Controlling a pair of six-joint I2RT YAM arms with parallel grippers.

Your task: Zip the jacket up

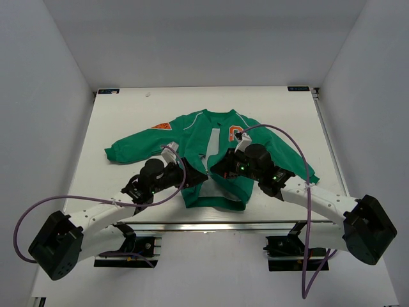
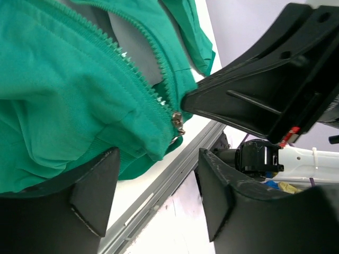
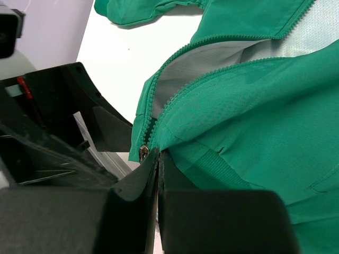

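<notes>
The green jacket point(image 1: 192, 135) lies flat on the white table, front open, grey lining showing, with an orange G point(image 1: 235, 133) and an orange sleeve patch point(image 1: 161, 126). The zipper slider point(image 2: 177, 123) sits at the bottom hem; it also shows in the right wrist view point(image 3: 142, 153). My right gripper point(image 1: 218, 169) is shut on the jacket's hem right beside the slider point(image 3: 159, 156). My left gripper point(image 1: 192, 176) is open and empty point(image 2: 158, 174), its fingers point(image 2: 95, 196) just below the hem's left panel, a little short of the slider.
The table's front metal rail point(image 1: 211, 225) runs just below the hem and shows between my left fingers point(image 2: 159, 185). Purple cables point(image 1: 38, 208) loop off both arms. Grey walls enclose the table on three sides.
</notes>
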